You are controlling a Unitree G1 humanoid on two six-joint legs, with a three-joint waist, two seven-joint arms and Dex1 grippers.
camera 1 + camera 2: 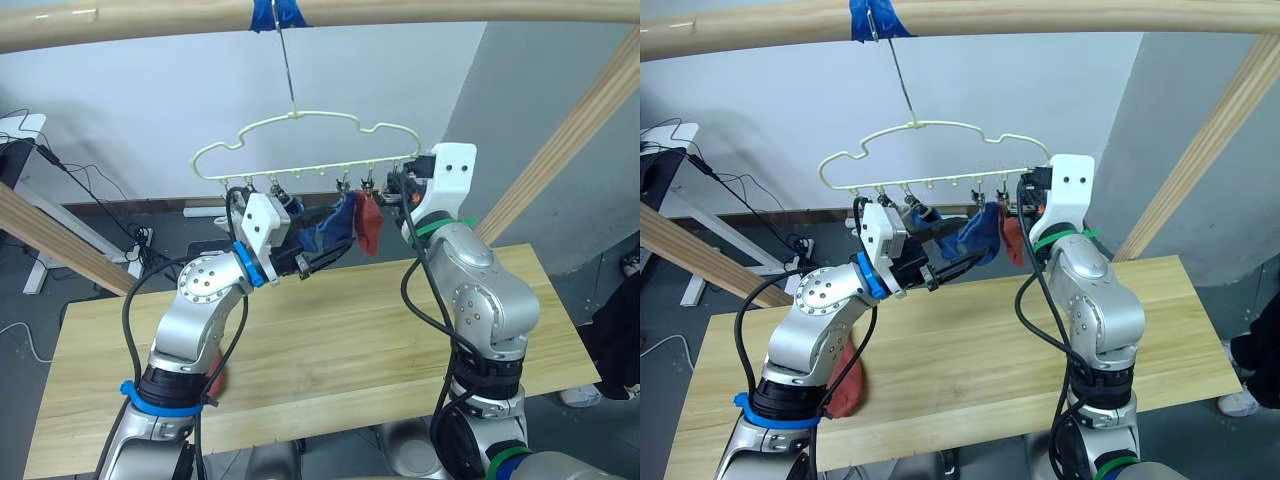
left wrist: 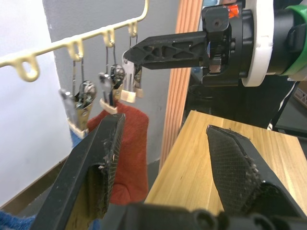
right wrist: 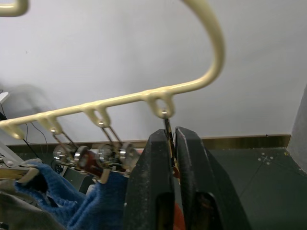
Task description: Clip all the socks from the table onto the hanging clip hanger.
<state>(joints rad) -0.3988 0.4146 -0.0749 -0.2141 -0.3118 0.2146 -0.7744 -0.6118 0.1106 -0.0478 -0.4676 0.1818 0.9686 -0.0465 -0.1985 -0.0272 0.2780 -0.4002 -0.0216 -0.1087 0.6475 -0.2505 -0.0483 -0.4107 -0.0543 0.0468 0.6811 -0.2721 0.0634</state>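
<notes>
- The clip hanger point(image 1: 300, 140) is thin cream wire with a wavy, cloud-like outline; it hangs by a metal hook from a wooden pole point(image 1: 150, 22) wrapped in blue tape point(image 1: 277, 13).
- A row of small metal clips point(image 3: 115, 153) dangles from its lower bar.
- A rust-red sock point(image 1: 369, 222) hangs from a clip near the hanger's right end, and a blue sock point(image 1: 335, 228) hangs just beside it, to its left.
- Another rust-red sock point(image 1: 848, 384) lies on the desk point(image 1: 330, 350), partly hidden behind the left arm.
- The right gripper point(image 3: 173, 139) is up at the hanger's right end, fingers pressed together on the end clip point(image 2: 135, 85).
- The left gripper point(image 2: 163, 148) has its fingers spread apart with nothing between them, near the blue sock.
- The desk is a long light wooden plank top with visible grain.
- Behind it stand a pale wall, cables on the grey floor, and slanted wooden poles on both sides.
</notes>
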